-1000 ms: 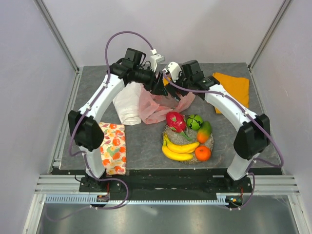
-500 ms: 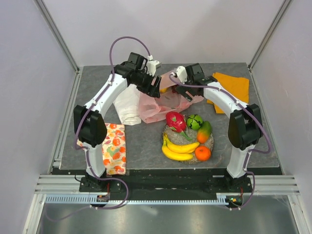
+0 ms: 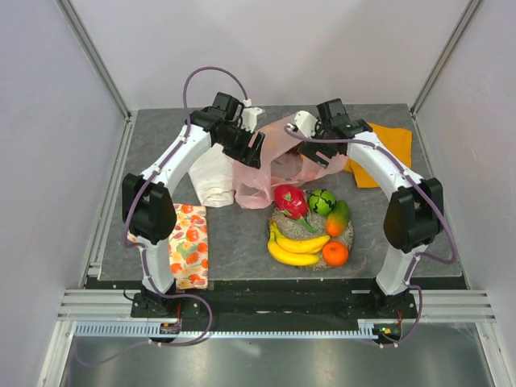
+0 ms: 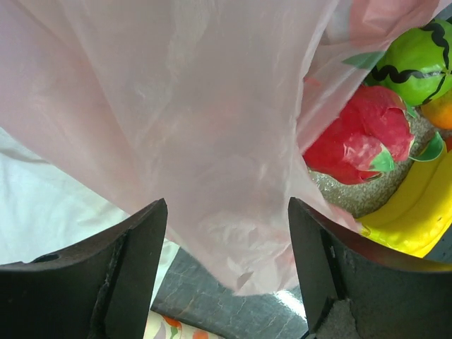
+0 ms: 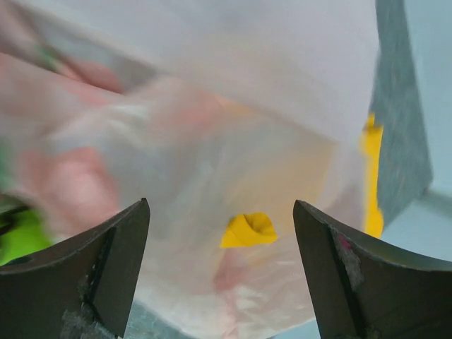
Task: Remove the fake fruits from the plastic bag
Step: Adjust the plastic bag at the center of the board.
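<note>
The pink plastic bag (image 3: 260, 179) is seen raised at the back of the grey table (image 3: 234, 234), spread between the left gripper (image 4: 226, 206) and the right gripper (image 5: 220, 206). Both grippers are shown with their jaws standing apart, bag film filling the gap; whether any film is caught on a finger cannot be told. A blurred yellow fruit (image 5: 247, 230) is made out through the film in the right wrist view. Just in front of the bag, a glittery silver dish (image 3: 348, 235) is loaded with a dragon fruit (image 3: 290, 200), a green round fruit (image 3: 322, 201), a mango (image 3: 338, 218), a banana bunch (image 3: 297, 247) and an orange (image 3: 335, 253). A white cloth (image 3: 210, 176) is found left of the bag, an orange cloth (image 3: 387, 145) to its right and a fruit-patterned cloth (image 3: 187, 243) at the near left
</note>
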You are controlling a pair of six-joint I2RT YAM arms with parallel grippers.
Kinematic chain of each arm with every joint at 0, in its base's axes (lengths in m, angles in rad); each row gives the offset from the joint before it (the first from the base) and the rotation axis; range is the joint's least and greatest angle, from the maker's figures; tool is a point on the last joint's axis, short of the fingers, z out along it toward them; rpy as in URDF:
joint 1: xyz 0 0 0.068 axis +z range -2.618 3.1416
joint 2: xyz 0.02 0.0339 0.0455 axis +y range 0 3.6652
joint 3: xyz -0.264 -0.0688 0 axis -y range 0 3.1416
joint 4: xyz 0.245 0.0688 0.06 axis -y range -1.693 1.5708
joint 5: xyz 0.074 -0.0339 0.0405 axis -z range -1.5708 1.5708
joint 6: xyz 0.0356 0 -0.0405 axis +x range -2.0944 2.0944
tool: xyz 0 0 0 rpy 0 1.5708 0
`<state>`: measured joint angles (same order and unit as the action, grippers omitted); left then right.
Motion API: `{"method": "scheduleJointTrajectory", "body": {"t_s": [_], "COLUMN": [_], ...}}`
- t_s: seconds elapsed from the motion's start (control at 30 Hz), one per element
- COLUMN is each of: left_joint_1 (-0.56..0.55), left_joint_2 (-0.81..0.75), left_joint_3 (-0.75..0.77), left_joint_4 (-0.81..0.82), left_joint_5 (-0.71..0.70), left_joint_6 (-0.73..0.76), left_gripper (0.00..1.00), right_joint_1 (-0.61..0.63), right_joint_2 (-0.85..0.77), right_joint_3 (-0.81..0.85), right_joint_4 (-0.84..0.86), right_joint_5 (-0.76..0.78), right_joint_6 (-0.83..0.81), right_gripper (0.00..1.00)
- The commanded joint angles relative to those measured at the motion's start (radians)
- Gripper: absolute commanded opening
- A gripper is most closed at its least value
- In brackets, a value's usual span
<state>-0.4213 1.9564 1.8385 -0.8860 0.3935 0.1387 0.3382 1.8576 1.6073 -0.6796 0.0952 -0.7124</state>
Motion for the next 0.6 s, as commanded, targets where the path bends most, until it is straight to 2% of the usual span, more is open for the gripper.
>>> {"method": "scheduleJointTrajectory", "body": {"t_s": [0.0,0.13,0.23,0.27,0.37,0.47,0.5,0.57], "left_joint_1": [-0.002,-0.002,-0.004,-0.001,0.001,0.001,0.001,-0.001], "left_joint_2": [-0.079,-0.085,-0.099,-0.102,-0.116,-0.094,-0.082,-0.048], "left_joint_3": [-0.012,-0.030,-0.057,-0.062,-0.084,-0.105,-0.104,-0.096], "left_joint_4": [0.012,-0.005,-0.007,-0.008,-0.014,-0.013,-0.013,-0.005], "left_joint_5": [-0.018,-0.044,-0.068,-0.074,-0.059,-0.009,0.002,0.013], "left_joint_6": [0.032,0.027,0.019,0.021,0.022,0.019,0.016,0.000], "left_gripper": [0.76,0.79,0.79,0.79,0.76,0.59,0.59,0.66], "right_joint_1": [0.097,0.168,0.171,0.168,0.147,0.114,0.108,0.093], "right_joint_2": [-0.095,-0.005,0.101,0.133,0.235,0.305,0.317,0.334], "right_joint_3": [0.063,0.095,0.164,0.187,0.264,0.325,0.344,0.348], "right_joint_4": [-0.122,-0.159,-0.169,-0.172,-0.181,-0.181,-0.182,-0.179], "right_joint_5": [-0.306,-0.281,-0.234,-0.215,-0.167,-0.138,-0.131,-0.111], "right_joint_6": [-0.126,-0.191,-0.183,-0.170,-0.148,-0.125,-0.122,-0.121], "right_gripper": [0.88,0.80,0.74,0.68,0.60,0.58,0.57,0.56]}}
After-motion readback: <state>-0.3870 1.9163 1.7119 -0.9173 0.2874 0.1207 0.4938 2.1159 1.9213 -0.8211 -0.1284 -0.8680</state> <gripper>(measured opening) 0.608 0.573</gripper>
